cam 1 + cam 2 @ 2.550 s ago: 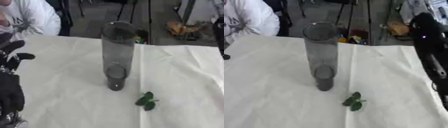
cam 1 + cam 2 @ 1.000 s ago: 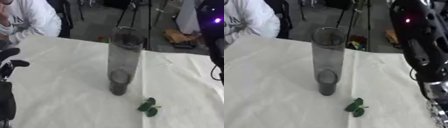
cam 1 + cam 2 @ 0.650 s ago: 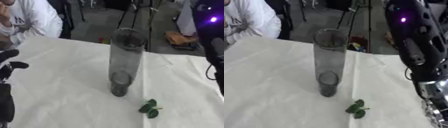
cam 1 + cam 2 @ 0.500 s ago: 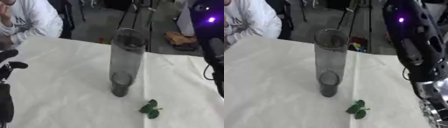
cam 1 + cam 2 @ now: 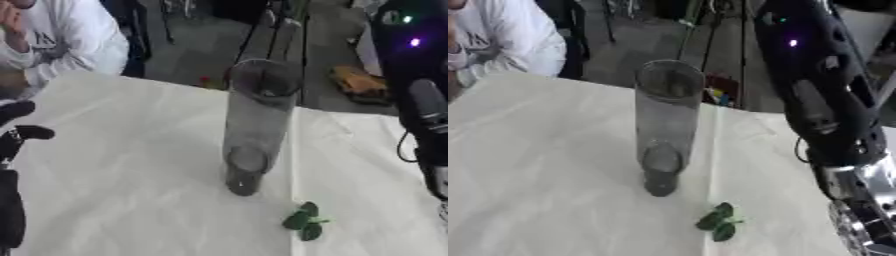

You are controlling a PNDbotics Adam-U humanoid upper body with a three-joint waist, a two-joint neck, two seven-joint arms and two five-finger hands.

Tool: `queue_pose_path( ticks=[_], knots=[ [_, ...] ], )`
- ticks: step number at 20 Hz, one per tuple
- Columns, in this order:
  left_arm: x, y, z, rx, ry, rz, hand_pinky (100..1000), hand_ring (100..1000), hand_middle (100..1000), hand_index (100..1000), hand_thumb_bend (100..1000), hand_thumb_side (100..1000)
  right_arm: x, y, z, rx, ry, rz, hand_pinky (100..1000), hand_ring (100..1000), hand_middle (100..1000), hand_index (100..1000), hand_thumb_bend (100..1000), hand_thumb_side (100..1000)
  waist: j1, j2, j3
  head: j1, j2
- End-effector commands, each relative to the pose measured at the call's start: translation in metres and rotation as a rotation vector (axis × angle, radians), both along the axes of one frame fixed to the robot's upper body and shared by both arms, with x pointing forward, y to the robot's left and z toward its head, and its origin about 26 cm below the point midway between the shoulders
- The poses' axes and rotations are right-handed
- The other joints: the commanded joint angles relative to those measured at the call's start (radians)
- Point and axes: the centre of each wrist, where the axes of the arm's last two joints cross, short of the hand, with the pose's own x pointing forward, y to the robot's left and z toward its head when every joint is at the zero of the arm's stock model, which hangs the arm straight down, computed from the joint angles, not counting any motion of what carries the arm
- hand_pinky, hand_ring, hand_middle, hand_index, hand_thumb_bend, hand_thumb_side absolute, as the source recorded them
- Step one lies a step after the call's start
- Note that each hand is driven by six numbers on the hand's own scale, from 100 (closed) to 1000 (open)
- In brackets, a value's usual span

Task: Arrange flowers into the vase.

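Fingers: left hand (image 5: 16, 131) at the near left edge, fingers curled on nothing; right hand's fingers out of sight.
Leaf sprig (image 5: 304, 221): unmoved on the table (image 5: 122, 190).
Vase (image 5: 252, 125): upright, empty.
Right arm (image 5: 824, 95): has swung closer, no flower delivered.

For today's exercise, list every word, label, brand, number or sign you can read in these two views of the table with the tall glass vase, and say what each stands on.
No readable text in either view.
The glass vase is plain, with no label.
The white tablecloth carries no print.
The green leaf sprig has no tag.
The right arm shows small green and purple lights, but no letters or numbers can be made out.
The left hand shows no marking.
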Motion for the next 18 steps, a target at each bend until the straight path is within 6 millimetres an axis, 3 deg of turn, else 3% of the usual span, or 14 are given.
queue_pose_path(
  ticks=[1, 12, 18],
  knots=[
    [-0.003, 0.0, 0.008, 0.011, -0.033, -0.009, 537, 684, 701, 913, 393, 1000, -0.02, -0.016, 0.014, -0.01, -0.042, 0.001, 100, 100, 100, 100, 171, 687, 0.005, -0.023, -0.001, 0.004, -0.011],
    [-0.003, -0.002, 0.01, 0.006, -0.041, -0.014, 538, 684, 702, 913, 391, 1000, -0.027, -0.023, 0.004, -0.03, -0.005, 0.022, 100, 100, 100, 100, 163, 696, -0.003, -0.003, 0.012, 0.025, -0.013],
    [-0.003, -0.002, 0.01, 0.011, -0.039, -0.01, 538, 684, 702, 913, 390, 1000, -0.033, -0.027, 0.012, -0.006, -0.026, 0.034, 100, 100, 100, 100, 165, 690, -0.006, 0.0, 0.01, 0.032, -0.008]
  ],
)
